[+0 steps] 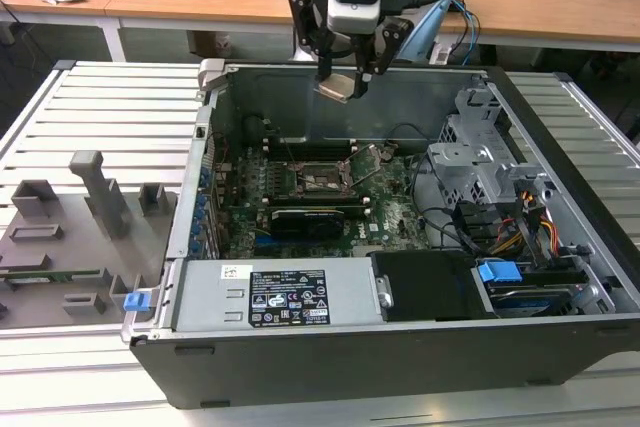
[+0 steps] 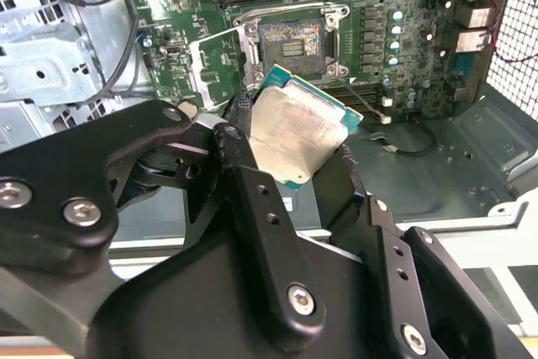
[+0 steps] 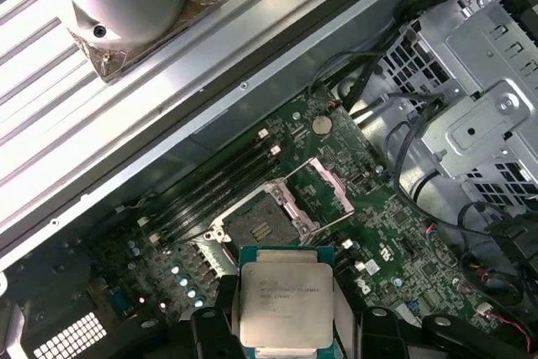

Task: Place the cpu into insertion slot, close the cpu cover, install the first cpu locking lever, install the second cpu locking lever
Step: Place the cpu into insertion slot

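Jaws clamped on the cpu point(image 2: 298, 132) by two opposite edges, its metal top tilted, in the air over the open computer case point(image 1: 400, 362); in the exterior view the chip hangs at 12 o'clock from the insertion slot point(image 1: 322, 179), well apart from it and near the case's far wall. Slot uncovered, contacts exposed, set in the green circuit board point(image 3: 403, 241); the cpu cover point(image 2: 220, 63) stands swung open just beside it; in the exterior view a long black card point(image 1: 305, 217) lies at 6 o'clock from the slot; the case rests on a slatted surface point(image 1: 100, 107).
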